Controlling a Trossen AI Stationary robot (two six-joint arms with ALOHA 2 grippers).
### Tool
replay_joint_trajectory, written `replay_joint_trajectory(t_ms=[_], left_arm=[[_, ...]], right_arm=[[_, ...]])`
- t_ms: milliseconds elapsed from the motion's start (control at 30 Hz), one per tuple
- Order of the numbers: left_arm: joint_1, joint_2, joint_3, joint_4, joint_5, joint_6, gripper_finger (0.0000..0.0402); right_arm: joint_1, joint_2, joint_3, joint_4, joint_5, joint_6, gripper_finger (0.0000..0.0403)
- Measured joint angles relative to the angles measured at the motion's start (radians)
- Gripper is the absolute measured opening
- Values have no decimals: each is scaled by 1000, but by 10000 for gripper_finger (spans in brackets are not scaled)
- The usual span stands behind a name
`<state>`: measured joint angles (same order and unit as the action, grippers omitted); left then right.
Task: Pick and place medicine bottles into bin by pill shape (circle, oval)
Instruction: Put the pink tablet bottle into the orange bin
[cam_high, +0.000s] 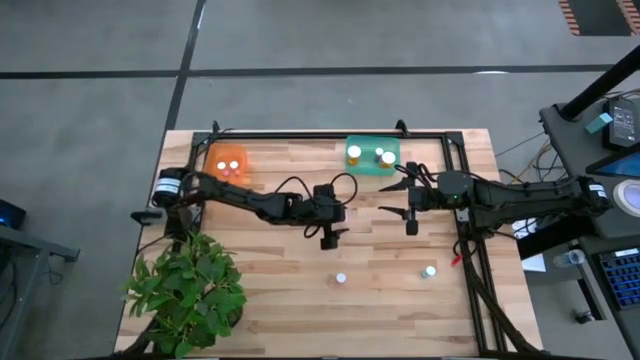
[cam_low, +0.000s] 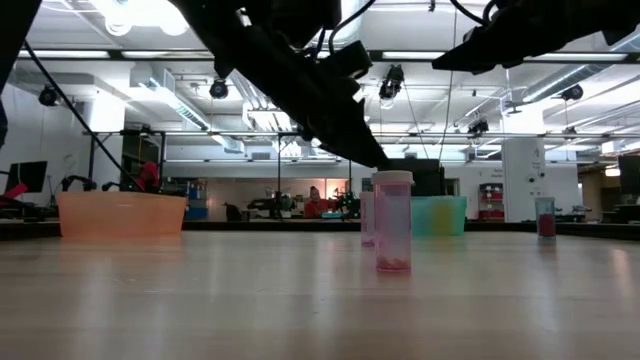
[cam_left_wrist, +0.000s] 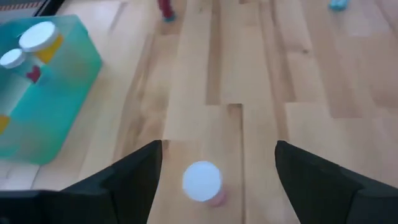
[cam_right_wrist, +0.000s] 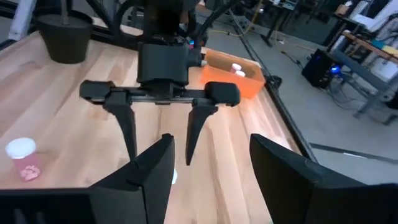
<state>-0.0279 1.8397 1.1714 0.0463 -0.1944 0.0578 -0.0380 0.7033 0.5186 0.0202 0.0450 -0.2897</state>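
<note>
My left gripper (cam_left_wrist: 217, 146) is open over the middle of the table, one finger on each side of a small white-capped bottle (cam_left_wrist: 202, 182) holding pink pills; it stands upright on the wood, touching neither finger. The right wrist view shows that gripper (cam_right_wrist: 160, 155) from the front. My right gripper (cam_right_wrist: 211, 186) hangs open and empty to its right (cam_high: 410, 215). Two more bottles (cam_high: 341, 279) (cam_high: 429, 271) stand on their bases nearer the front edge. The green bin (cam_high: 372, 155) and the orange bin (cam_high: 230, 162) at the far side each hold bottles.
A potted plant (cam_high: 185, 290) fills the near left corner. A dark frame (cam_high: 465, 240) runs along the table's right and far sides. Bare wood (cam_high: 270, 270) lies between the plant and the near bottles.
</note>
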Motion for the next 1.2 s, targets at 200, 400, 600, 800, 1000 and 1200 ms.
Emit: replay_joint_trajectory(t_ms=[200, 400, 600, 800, 1000, 1200], left_arm=[[20, 56, -1, 70, 3, -1, 289], [35, 102, 0, 95, 3, -2, 289], [35, 105, -1, 100, 2, 0, 288], [35, 105, -6, 66, 0, 0, 254], [41, 105, -8, 67, -3, 0, 221], [41, 105, -9, 68, -5, 1, 167]], right_arm=[[0, 0, 0, -9, 11, 0, 199], [0, 0, 0, -8, 12, 1, 199], [0, 0, 0, -9, 13, 1, 199], [0, 0, 0, -9, 17, 1, 199], [0, 0, 0, -9, 18, 1, 199], [0, 0, 0, -9, 18, 1, 199]])
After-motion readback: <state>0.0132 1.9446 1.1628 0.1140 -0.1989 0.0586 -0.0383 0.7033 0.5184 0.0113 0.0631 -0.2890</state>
